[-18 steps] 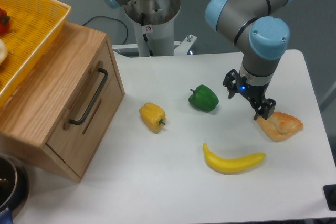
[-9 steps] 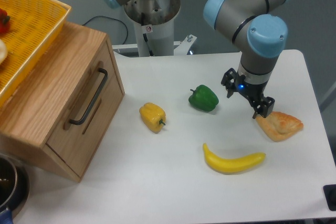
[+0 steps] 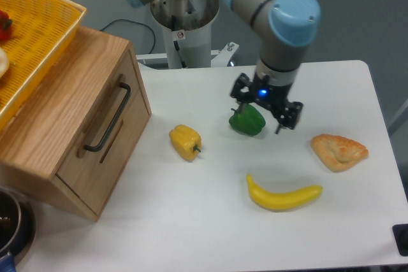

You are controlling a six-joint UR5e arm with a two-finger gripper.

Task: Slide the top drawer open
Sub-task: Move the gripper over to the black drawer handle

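Note:
The top drawer (image 3: 105, 133) is the light-oak front of the wooden cabinet at the left, pushed in flush, with a long black bar handle (image 3: 107, 118) running down its face. My gripper (image 3: 264, 111) hovers over the middle of the table, just above and right of a green pepper, far to the right of the drawer. Its two black fingers (image 3: 285, 117) stand apart with nothing between them.
A green pepper (image 3: 247, 121), yellow pepper (image 3: 185, 141), banana (image 3: 283, 194) and pastry (image 3: 339, 151) lie on the white table. A yellow woven basket (image 3: 35, 36) sits on the cabinet top. A dark pot (image 3: 11, 225) is at the lower left.
The arm has swung left, carrying the open gripper from beside the pastry to just above the green pepper. The drawer and the food items stay put.

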